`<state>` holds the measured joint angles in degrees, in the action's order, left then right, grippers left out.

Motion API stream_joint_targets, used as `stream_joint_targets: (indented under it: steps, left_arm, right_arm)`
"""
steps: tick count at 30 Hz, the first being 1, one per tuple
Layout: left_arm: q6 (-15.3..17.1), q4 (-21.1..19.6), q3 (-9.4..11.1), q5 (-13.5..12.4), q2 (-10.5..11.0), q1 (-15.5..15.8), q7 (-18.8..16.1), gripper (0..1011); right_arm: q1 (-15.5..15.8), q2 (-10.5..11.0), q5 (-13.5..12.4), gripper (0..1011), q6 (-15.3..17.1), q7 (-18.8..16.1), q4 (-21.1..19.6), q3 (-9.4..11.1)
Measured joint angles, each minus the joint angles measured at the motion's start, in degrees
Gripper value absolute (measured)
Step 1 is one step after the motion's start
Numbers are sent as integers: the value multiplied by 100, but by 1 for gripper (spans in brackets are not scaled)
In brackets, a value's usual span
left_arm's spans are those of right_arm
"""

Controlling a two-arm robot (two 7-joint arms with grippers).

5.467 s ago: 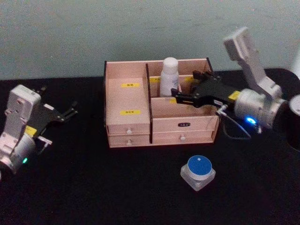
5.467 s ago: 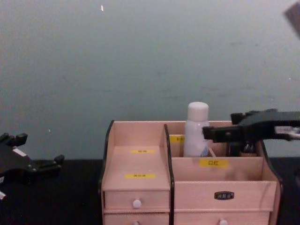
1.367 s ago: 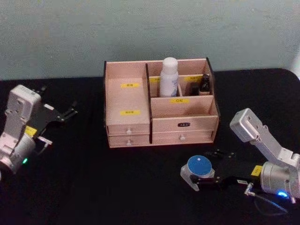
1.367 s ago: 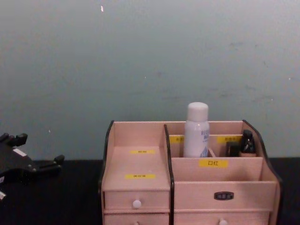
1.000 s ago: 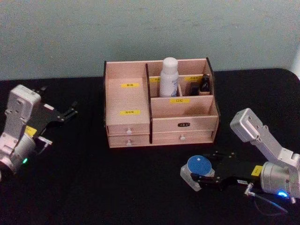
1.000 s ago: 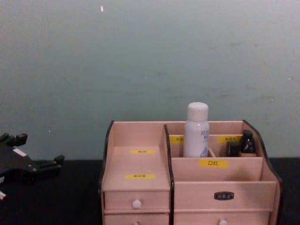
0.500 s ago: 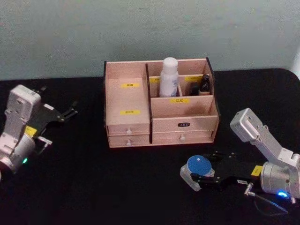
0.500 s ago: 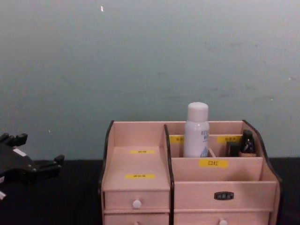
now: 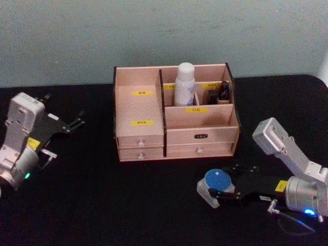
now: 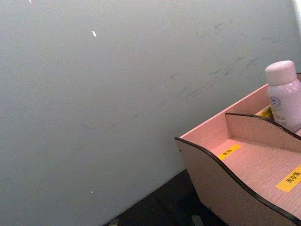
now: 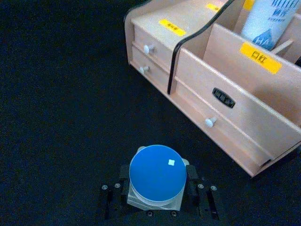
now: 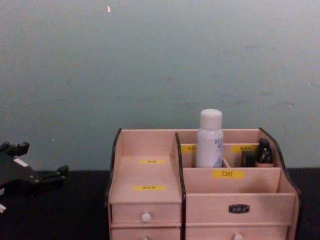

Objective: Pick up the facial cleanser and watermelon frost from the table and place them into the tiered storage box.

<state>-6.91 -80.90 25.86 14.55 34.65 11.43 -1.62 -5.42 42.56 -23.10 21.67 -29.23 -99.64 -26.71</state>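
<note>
A clear jar with a blue lid (image 9: 217,180) (image 11: 157,172) stands on the black table in front of the tiered storage box (image 9: 138,105) (image 12: 145,175). My right gripper (image 9: 221,183) (image 11: 157,184) is shut on the jar, one finger against each side. In the box's back compartments stand a white bottle (image 9: 185,84) (image 12: 210,140) and a small dark bottle (image 9: 224,91) (image 12: 263,152). No label shows which item is the facial cleanser or the watermelon frost. My left gripper (image 9: 77,121) (image 12: 60,174) is parked open at the table's left.
The black table (image 9: 102,205) stretches wide on both sides of the box, with a pale green wall behind. The box's drawers (image 11: 214,120) are closed, and its left stepped tier (image 10: 254,162) and front right compartment hold nothing.
5.5 s ago my right gripper was at the box's back right compartment, beside the small dark bottle. It has come down to the blue-lidded jar and closed around it. The left arm has not moved.
</note>
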Motion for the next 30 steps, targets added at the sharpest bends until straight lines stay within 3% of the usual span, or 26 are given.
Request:
stream_joint_targets:
  steps: [8,15,26,30]
  left_arm:
    - [0,0,0,0,0,0,0,1001]
    - [0,0,0,0,0,0,0,1001]
    - [0,0,0,0,0,0,0,1001]
    - [0,0,0,0,0,0,0,1001]
  right_arm:
    - [27,31,-202,725,-137,5,-190,230]
    - [-177,-69,-340,725,-261,40,-265,340]
    - [-944,-476,-338,725,-290,14,15,111]
    - [-1323,-752,-327,725,-284,12,283,-39]
